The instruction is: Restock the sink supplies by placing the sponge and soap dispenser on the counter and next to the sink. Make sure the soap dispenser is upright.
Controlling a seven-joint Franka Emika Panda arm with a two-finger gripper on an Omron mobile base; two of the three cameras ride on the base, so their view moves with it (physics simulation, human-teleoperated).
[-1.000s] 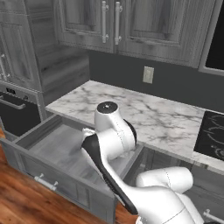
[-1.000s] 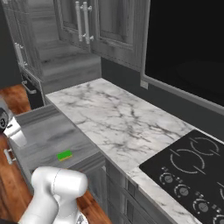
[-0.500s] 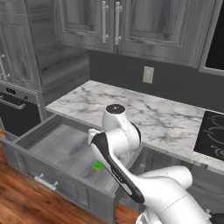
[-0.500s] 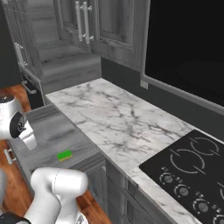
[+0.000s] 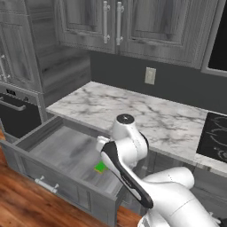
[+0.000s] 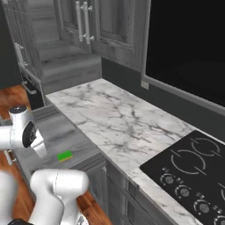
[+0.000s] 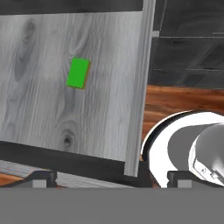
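Observation:
The sponge (image 7: 78, 73), a flat green block with a yellow edge, lies on the grey wood floor of the open drawer (image 7: 39, 109). It also shows in the left base view as the sponge (image 5: 100, 167) beside my arm, and in the right base view as the sponge (image 6: 65, 155). My gripper (image 7: 111, 178) hangs open above the drawer's near edge, well apart from the sponge, with nothing between its fingertips (image 7: 41, 178). The white marble counter (image 5: 133, 111) runs behind the drawer. The soap dispenser and the sink are out of view.
A black cooktop (image 6: 193, 167) is set into the counter on the right. Grey wall cabinets (image 5: 111, 22) hang above it, and an oven front (image 5: 17, 111) stands left of the drawer (image 5: 66, 150). Wooden floor (image 7: 170, 103) lies beside the drawer.
My arm has swung to the right over the open drawer, uncovering the sponge in the left base view. The gripper has stayed open. The sponge has not moved.

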